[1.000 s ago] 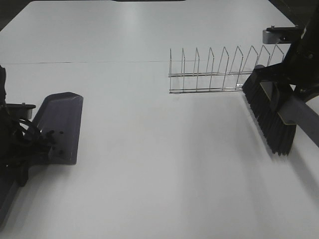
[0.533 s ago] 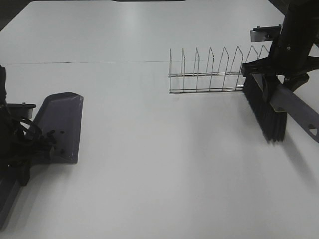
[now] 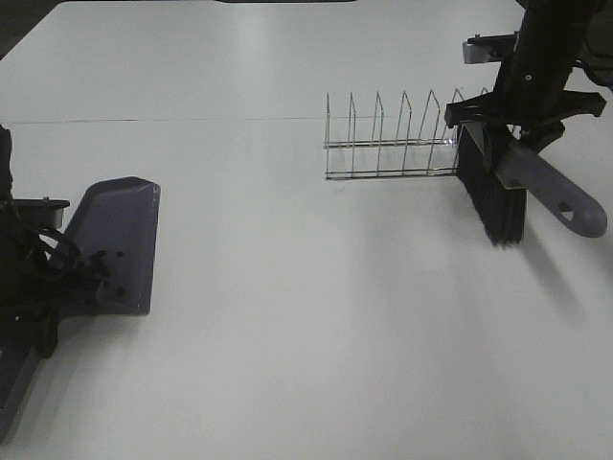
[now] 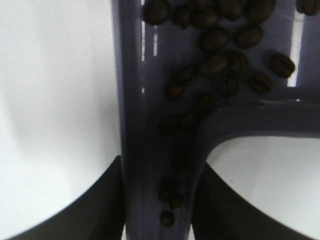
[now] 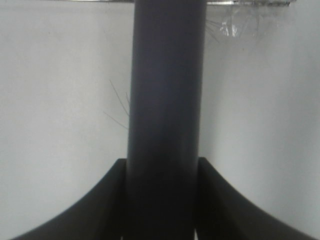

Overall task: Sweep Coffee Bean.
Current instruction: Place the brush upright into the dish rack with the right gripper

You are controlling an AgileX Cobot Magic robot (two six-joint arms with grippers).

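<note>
Beans: dark brown oval coffee beans (image 4: 220, 60) lie loose inside the grey-purple plastic dustpan (image 3: 120, 235), seen in the left wrist view. Most are clustered in the tray part; a few are strung along the channel of the handle, down to between the gripper's fingers.

Left gripper (image 4: 157, 210): black fingers (image 4: 90, 210) closed narrow on either side of the dustpan handle, clamping it. In the exterior view the dustpan sits at the left edge of the white table (image 3: 287, 316). A few dark specks show on its rear part; too small to say whether they are beans.

Right gripper (image 5: 162, 200): closed on the round grey handle of the black-bristled hand brush (image 3: 493, 196), one finger pressed to each side. Handle slants out toward the right, with a hanging hole at its free end. Bristle block points down at the table; cannot tell whether the tips touch the surface.

Position: brush stands just beside the right end of the thin silver wire rack (image 3: 402, 144), whose upright loops run in a row across the middle of the table. Brush and dustpan are well apart, at opposite sides of the table
</note>
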